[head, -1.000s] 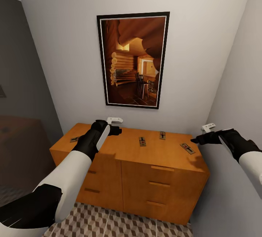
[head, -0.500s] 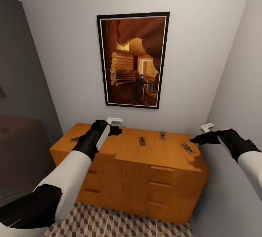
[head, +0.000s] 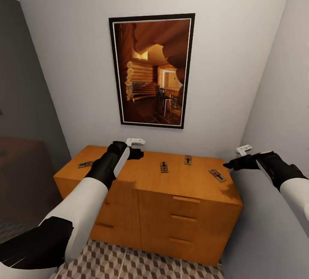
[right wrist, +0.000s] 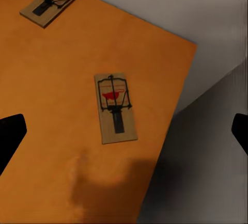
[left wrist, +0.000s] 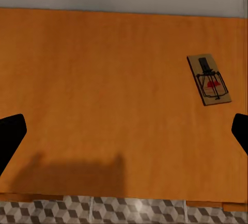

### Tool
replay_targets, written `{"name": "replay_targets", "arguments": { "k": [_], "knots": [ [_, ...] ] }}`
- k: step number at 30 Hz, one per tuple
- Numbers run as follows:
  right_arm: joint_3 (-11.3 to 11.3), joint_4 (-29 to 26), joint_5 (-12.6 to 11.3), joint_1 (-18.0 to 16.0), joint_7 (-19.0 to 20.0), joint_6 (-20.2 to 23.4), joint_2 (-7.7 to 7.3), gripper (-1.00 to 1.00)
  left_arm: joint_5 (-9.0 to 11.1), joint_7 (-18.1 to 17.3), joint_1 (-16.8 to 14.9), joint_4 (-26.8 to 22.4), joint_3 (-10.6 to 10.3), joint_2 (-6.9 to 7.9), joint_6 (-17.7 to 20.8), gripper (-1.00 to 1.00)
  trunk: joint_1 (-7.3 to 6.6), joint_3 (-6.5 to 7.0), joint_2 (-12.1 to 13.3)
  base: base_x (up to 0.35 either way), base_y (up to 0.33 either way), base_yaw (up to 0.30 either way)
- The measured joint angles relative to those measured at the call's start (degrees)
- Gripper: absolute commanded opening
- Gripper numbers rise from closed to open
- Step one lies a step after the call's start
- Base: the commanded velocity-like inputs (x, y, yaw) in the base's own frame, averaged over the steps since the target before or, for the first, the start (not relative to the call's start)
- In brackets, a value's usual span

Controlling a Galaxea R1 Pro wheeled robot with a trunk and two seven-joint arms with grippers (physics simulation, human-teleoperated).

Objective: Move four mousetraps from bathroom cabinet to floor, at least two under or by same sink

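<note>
**A:** Mousetraps first: where do they lie?

**B:** Start nearest, at the bottom edge of the head view, with the bathroom floor (head: 128,264) and its cube-pattern tiles. Above it stands the cabinet (head: 171,210), drawer fronts facing the camera. All four traps sit on its flat top: one at the left end (head: 85,164), one near the middle (head: 164,167), one further back (head: 188,160), and one toward the right end (head: 217,175), lying at an angle.

**A:** And the claws?

**B:** The left claw (head: 135,142) hangs over the top's back left part, between the left-end trap and the middle one, touching neither. Its wrist view has a dark finger (left wrist: 10,136) at each side edge, set wide apart, with bare wood and one trap (left wrist: 208,79) between them. The right claw (head: 244,149) hangs just past the cabinet's right end, at mid right of the frame. Its fingers (right wrist: 10,133) are also spread wide, empty, with the angled trap (right wrist: 115,108) lying between them, near the top's corner.

**A:** Behind that?

**B:** A framed picture (head: 150,71) of a log interior on the pale wall.
</note>
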Motion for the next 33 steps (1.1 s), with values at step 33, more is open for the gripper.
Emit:
{"name": "replay_targets", "arguments": {
  "k": [33],
  "knots": [
    [-0.03, 0.00, 0.26, 0.00, 11.31, -0.32, 0.00, 1.00, -0.03, -0.06, 0.08, 0.00, -0.06, 0.00, 0.01, 1.00, 0.00, 0.00, 0.00, 0.003, -0.014, 0.000]
  ]
}}
